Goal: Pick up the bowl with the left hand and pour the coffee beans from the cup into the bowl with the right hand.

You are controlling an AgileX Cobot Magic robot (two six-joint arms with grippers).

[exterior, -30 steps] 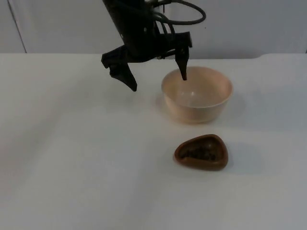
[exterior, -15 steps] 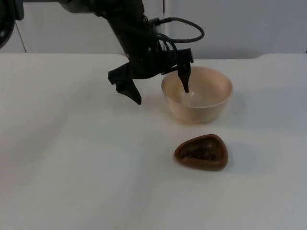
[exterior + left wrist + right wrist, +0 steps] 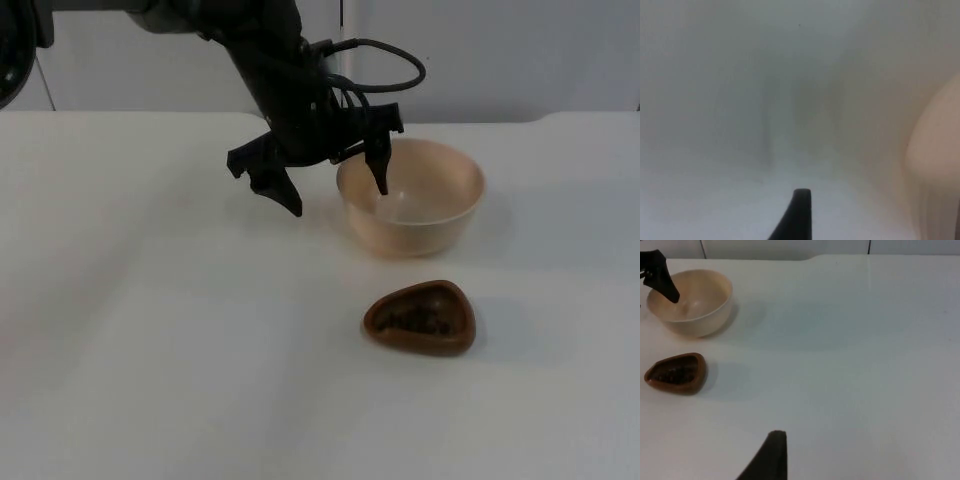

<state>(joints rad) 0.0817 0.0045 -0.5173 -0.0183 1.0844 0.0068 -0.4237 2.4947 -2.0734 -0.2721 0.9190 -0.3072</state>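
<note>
— Bowl (image 3: 411, 197)?
— Cream, smooth, a soft sheen inside; looks like plastic or glazed ceramic, cannot tell which.
— Cup (image 3: 420, 319), lower centre of the top view?
— Brown, glossy rim, smooth wall; coffee beans (image 3: 417, 322) inside look dark and rough.
— Left gripper (image 3: 335, 187), upper centre?
— Matt black fingers, apparently hard plastic.
— Table (image 3: 150, 350)?
— White, smooth, matt, faint shadows.

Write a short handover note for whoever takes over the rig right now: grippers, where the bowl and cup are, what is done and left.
Left gripper: open, straddling the near-left rim of the bowl, one finger inside, one outside; not yet closed.
Right gripper: waiting above the table, away from both things.
Bowl stands on the table. Cup with coffee beans sits in front of it, untouched.
Done: nothing yet. Left: grip and lift bowl, pick up cup, pour.
</note>
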